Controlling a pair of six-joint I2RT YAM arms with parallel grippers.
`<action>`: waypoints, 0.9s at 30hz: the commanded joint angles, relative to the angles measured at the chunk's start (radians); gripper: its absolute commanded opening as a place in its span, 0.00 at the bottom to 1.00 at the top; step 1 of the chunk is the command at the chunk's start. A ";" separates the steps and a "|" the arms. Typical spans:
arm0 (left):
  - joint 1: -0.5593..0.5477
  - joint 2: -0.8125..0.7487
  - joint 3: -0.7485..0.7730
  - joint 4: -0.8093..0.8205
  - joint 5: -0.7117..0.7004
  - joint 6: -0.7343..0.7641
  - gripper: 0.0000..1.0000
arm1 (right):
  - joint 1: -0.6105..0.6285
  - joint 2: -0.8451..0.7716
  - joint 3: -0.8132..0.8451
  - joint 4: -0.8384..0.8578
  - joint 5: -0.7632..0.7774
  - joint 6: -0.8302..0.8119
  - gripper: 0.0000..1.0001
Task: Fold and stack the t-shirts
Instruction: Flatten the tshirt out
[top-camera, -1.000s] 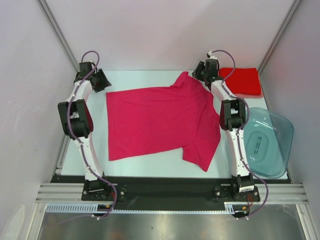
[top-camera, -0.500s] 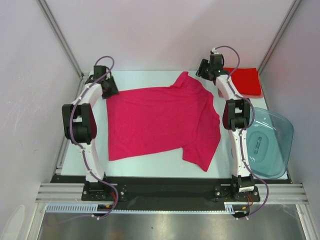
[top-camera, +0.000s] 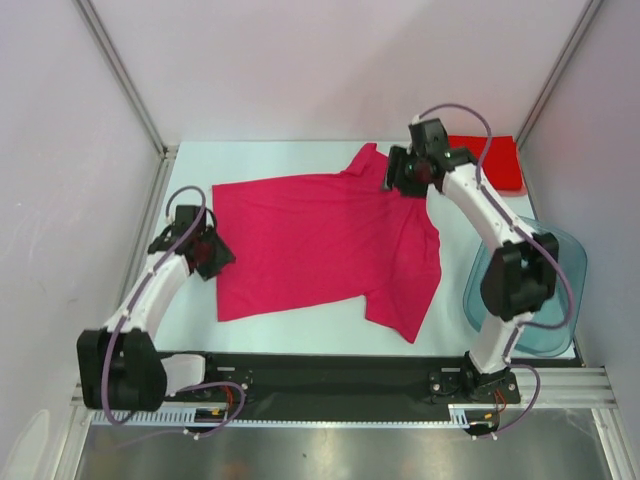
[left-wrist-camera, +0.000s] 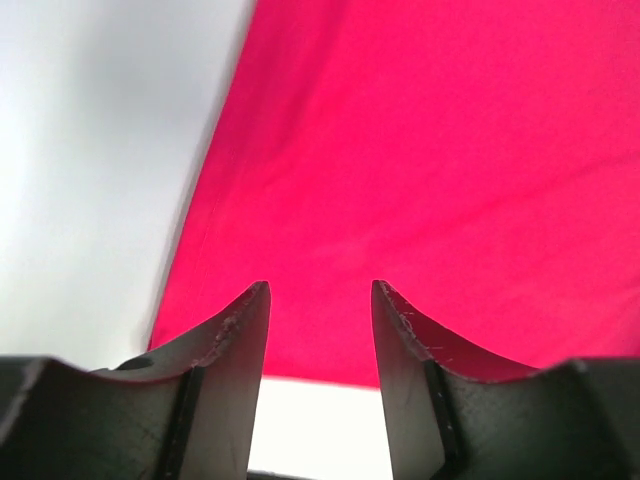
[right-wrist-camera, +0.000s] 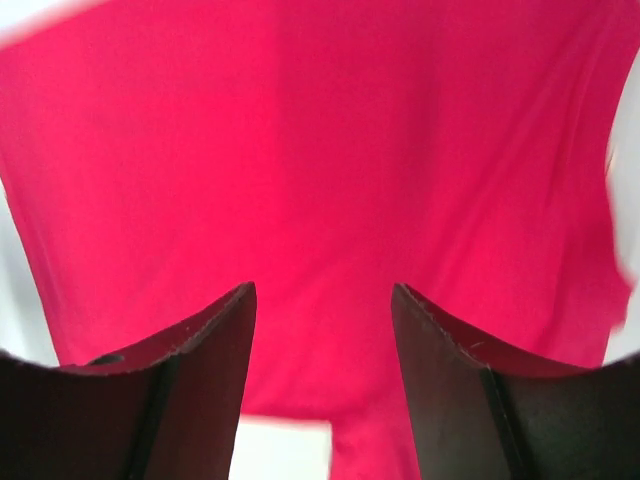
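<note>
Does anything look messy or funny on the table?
A little. The pink t-shirt lies unfolded and a bit crooked, with wrinkles near its far sleeve. The red t-shirt sits folded in the far right corner. Nothing spilled or broken.

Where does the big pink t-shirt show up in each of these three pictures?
Top external: the pink t-shirt lies spread out in the middle.
Left wrist: the pink t-shirt fills the upper right.
Right wrist: it fills nearly the whole picture.
Shared landmark: the white table bordering the shirt's edge.
</note>
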 joint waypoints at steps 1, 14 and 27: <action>0.032 -0.139 -0.108 -0.050 0.020 -0.159 0.50 | 0.057 -0.199 -0.232 -0.057 -0.017 -0.021 0.63; 0.162 -0.214 -0.324 -0.159 0.058 -0.366 0.52 | 0.253 -0.710 -0.842 -0.164 -0.013 0.165 0.64; 0.165 -0.154 -0.372 -0.166 -0.005 -0.435 0.52 | 0.266 -0.756 -1.035 -0.129 0.027 0.257 0.69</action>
